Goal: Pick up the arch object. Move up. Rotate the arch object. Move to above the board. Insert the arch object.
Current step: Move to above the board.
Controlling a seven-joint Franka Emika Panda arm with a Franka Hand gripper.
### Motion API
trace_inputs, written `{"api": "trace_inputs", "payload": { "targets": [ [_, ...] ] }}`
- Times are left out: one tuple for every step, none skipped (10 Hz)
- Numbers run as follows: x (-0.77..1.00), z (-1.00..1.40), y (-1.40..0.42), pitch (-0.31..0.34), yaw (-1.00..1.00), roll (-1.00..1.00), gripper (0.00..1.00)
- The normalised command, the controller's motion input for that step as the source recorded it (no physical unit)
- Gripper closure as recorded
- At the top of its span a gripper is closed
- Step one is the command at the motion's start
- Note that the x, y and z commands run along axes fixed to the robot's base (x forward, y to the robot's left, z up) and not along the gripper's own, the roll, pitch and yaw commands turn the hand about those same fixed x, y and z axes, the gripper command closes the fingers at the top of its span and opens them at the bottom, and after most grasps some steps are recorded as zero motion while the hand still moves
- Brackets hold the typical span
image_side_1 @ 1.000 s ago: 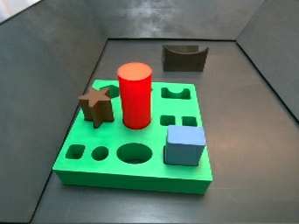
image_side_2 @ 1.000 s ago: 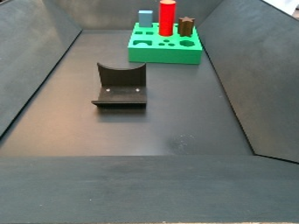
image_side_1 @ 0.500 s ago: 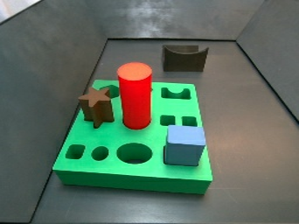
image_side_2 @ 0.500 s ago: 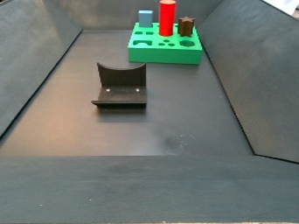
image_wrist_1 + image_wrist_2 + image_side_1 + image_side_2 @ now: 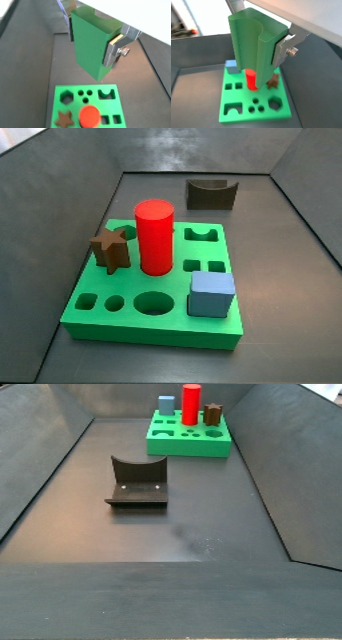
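In both wrist views my gripper (image 5: 92, 39) (image 5: 258, 46) is shut on the arch object (image 5: 88, 57) (image 5: 246, 47), a green block held upright with its curved notch running down one side. A silver finger (image 5: 113, 49) presses its side. The arch object hangs high above the board (image 5: 115, 106) (image 5: 281, 114), a bright green slab with shaped holes. The board also shows in both side views (image 5: 147, 333) (image 5: 187, 450). The gripper and the arch object are out of both side views.
A red cylinder (image 5: 155, 236), a blue cube (image 5: 211, 293) and a brown star (image 5: 110, 246) stand in the board. An arch-shaped hole (image 5: 201, 233) is open. The dark fixture (image 5: 138, 481) (image 5: 211, 193) stands on the floor apart from the board. Grey walls slope up around.
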Motion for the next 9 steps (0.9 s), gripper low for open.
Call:
{"api": "trace_inputs", "payload": {
  "targets": [
    [0.23, 0.05, -0.52, 0.098, 1.0, 0.08, 1.0],
    [0.14, 0.04, -0.27, 0.112, 1.0, 0.09, 1.0],
    [0.08, 0.03, -0.1, 0.129, 1.0, 0.1, 1.0],
    [0.07, 0.03, -0.07, 0.14, 1.0, 0.11, 1.0],
    [0.07, 0.02, -0.06, 0.149, 1.0, 0.11, 1.0],
    [0.07, 0.02, -0.05, 0.173, 1.0, 0.13, 1.0],
    [0.08, 0.02, -0.04, 0.207, 1.0, 0.16, 1.0],
    [0.08, 0.03, -0.04, 0.245, 1.0, 0.18, 1.0],
    [0.09, 0.03, -0.04, 0.297, 1.0, 0.23, 1.0]
  ]
}}
